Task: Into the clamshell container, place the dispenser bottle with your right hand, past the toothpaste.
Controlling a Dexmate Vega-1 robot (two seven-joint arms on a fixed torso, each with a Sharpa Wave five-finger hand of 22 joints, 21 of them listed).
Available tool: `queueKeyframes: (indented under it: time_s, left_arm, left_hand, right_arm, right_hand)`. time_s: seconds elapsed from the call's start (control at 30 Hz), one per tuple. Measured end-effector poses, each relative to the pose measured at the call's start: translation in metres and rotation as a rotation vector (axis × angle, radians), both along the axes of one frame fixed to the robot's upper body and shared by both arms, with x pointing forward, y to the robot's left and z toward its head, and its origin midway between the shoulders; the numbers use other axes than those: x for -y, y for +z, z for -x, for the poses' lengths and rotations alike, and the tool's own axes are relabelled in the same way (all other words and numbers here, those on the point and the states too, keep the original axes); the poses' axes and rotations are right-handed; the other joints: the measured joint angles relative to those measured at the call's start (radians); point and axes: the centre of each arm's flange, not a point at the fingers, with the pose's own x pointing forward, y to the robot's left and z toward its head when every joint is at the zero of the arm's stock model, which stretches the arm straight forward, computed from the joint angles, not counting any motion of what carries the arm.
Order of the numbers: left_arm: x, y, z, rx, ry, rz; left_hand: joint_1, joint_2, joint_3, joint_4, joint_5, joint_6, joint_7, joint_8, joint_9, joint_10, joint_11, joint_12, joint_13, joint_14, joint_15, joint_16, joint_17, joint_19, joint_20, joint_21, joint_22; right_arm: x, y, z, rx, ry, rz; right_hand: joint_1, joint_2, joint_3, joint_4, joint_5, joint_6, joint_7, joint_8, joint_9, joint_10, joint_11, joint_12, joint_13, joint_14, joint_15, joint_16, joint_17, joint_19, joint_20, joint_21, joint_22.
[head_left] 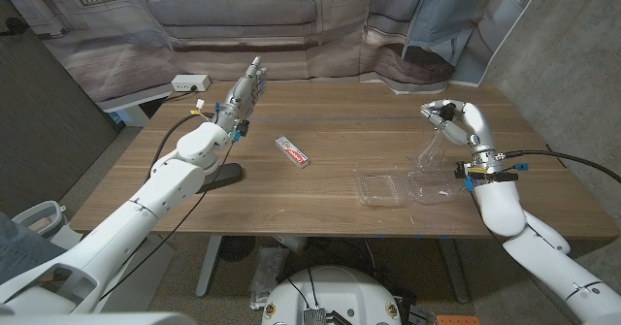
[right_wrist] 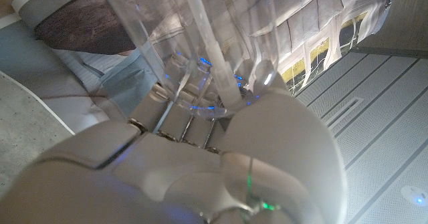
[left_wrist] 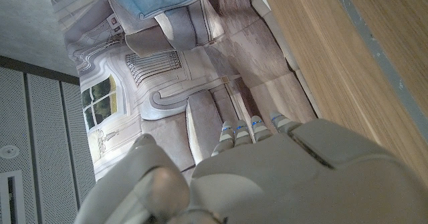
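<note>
Two hands were in view over the wooden table [head_left: 330,184]. My right hand [head_left: 458,123] was clamped around the dispenser bottle [head_left: 433,148], a clear, see-through bottle that I held tilted above the table, its lower end just over the far right part of the clamshell container [head_left: 406,187]. In the right wrist view the bottle [right_wrist: 194,37] ran out from my fingers [right_wrist: 175,120], with its inner tube visible through the wall. The clamshell container lay open and transparent near the table's front edge, to the right of centre. The toothpaste [head_left: 293,151], a red-and-white box, lay flat near the middle of the table, well apart from the container and on its left. My left hand [head_left: 246,88] was raised near the far left of the table, fingers straight and close together, holding nothing; its back also showed in the left wrist view [left_wrist: 281,177]. A white power strip [head_left: 191,81] sat at the far left corner.
</note>
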Motion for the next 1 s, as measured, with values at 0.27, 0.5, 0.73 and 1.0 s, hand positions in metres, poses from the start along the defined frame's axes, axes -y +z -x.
queueKeyframes:
  time_s: [0.27,0.5,0.73,1.0]
  left_arm:
    - [0.003,0.002,-0.002,0.001,-0.005,-0.003]
    - [0.005,0.003,-0.003,0.000,-0.009,-0.006]
    - [0.006,0.004,-0.004,-0.004,-0.009,-0.011]
    - [0.007,0.003,-0.005,-0.011,-0.010,-0.016]
  left_hand:
    - [0.000,0.000,-0.004,0.004,0.000,0.000,0.000,0.000,0.000,0.000,0.000,0.000,0.000,0.000,0.000,0.000,0.000,0.000,0.000,-0.007,0.000]
    - [0.000,0.000,-0.004,0.004,0.000,0.000,0.000,0.000,0.000,0.000,0.000,0.000,0.000,0.000,0.000,0.000,0.000,0.000,0.000,-0.007,0.000]
    - [0.005,0.005,-0.004,0.004,0.000,0.000,0.000,0.000,0.000,0.000,0.000,0.000,0.000,0.000,0.000,0.000,0.000,0.000,0.000,-0.007,0.000]
    - [0.005,0.005,-0.006,0.002,0.000,0.000,0.000,0.000,0.000,0.000,0.000,0.000,0.000,0.000,0.000,0.000,0.000,0.000,0.000,-0.011,0.000]
  right_arm:
    - [0.003,-0.004,0.001,0.004,-0.021,-0.007]
    - [0.005,-0.008,0.002,0.008,-0.036,-0.021]
    - [0.009,-0.016,0.001,0.011,-0.057,-0.041]
    - [0.010,-0.022,-0.001,0.008,-0.065,-0.054]
  right_hand:
    - [-0.001,0.001,0.000,0.000,0.000,0.000,0.003,-0.004,0.000,0.000,0.000,0.000,0.005,0.000,0.000,0.000,0.000,0.000,0.000,0.004,0.000]
    - [-0.001,0.001,0.000,0.000,0.000,0.000,0.003,-0.004,0.000,0.000,0.000,0.000,0.005,0.000,0.000,0.000,0.000,0.000,0.000,0.004,0.000]
    - [-0.001,0.001,-0.003,0.003,0.001,-0.001,0.003,-0.004,0.000,0.000,0.000,0.000,0.005,0.000,0.000,-0.003,0.000,-0.002,-0.002,0.004,0.000]
    - [-0.004,0.004,-0.004,0.004,0.001,0.002,0.001,-0.008,0.000,0.000,0.000,0.000,0.005,0.000,0.000,-0.003,0.000,-0.009,-0.002,0.004,0.000]
